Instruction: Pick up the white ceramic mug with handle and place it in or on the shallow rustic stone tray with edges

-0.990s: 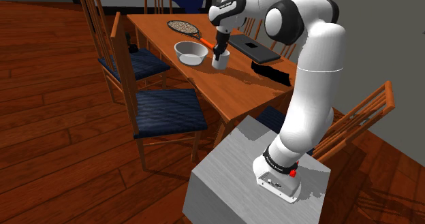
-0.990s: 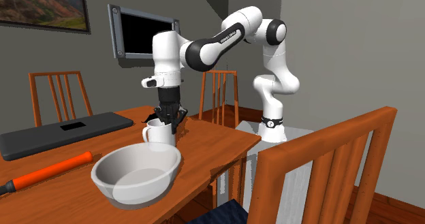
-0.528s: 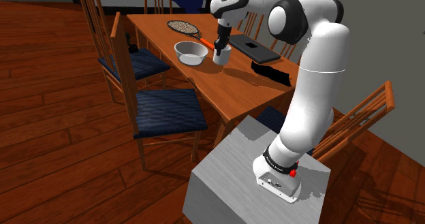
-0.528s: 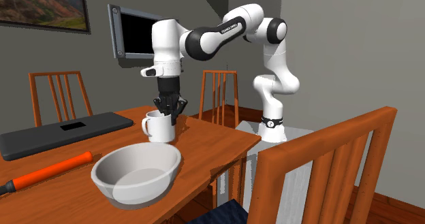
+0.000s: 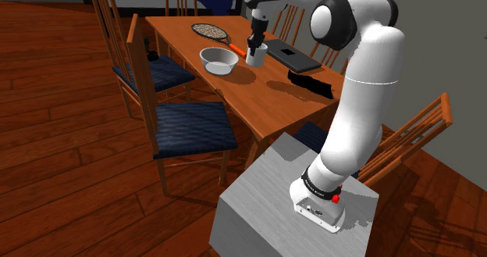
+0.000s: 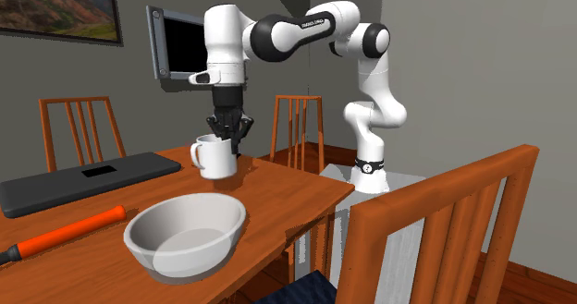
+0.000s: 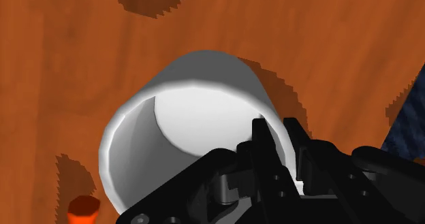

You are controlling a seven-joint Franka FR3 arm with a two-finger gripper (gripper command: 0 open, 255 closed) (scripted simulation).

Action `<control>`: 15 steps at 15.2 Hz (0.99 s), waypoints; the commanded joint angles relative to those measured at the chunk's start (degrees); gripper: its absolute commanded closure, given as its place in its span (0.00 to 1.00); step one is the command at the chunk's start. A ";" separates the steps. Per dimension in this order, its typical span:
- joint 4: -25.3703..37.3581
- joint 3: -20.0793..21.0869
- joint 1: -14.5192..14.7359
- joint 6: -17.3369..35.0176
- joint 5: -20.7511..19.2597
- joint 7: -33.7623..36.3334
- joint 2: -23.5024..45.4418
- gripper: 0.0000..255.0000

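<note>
The pincer (image 6: 228, 143) is clamped on one wall of the white mug (image 6: 213, 159), which hangs just above the counter (image 6: 287, 187) near the pale bowl; this off-centre rim grip could let it tilt or slip in transit.

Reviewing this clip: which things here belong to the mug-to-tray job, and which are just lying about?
Job: white mug, clasped at its rim by the pincer; flat black rough-edged tray.
Lying about: racket with orange handle; dark flat slab; pale bowl; wooden chairs.
</note>
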 commanded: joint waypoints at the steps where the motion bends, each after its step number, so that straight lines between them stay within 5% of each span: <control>1: 1.25 -0.04 -0.01 -1.41 -0.11 0.13 -0.19 1.00; 15: -6.03 -5.51 -7.45 -1.41 -2.19 -12.81 -7.68 1.00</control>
